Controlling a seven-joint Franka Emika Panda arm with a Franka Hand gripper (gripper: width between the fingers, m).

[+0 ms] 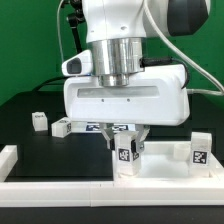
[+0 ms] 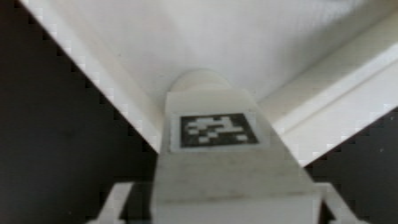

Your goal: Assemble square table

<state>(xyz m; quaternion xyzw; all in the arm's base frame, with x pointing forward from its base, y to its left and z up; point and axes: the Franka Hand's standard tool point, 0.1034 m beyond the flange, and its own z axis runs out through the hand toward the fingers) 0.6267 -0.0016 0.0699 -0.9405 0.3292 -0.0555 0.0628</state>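
Looks like we're in the leg-fitting step. The gripper (image 1: pixel 125 143) is clamped on one leg (image 1: pixel 125 154), tag facing out, held upright right over the top (image 1: pixel 80 168). In the wrist view the leg (image 2: pixel 217 130) points at a corner of the top (image 2: pixel 107 50). I can't tell if it's touching yet. The next move needs it seated square in that corner, then probably twisted in. The arm (image 1: pixel 120 40) hangs straight down, wrist vertical. Another leg (image 1: pixel 197 150) stands to the exterior view's right of the gripper.
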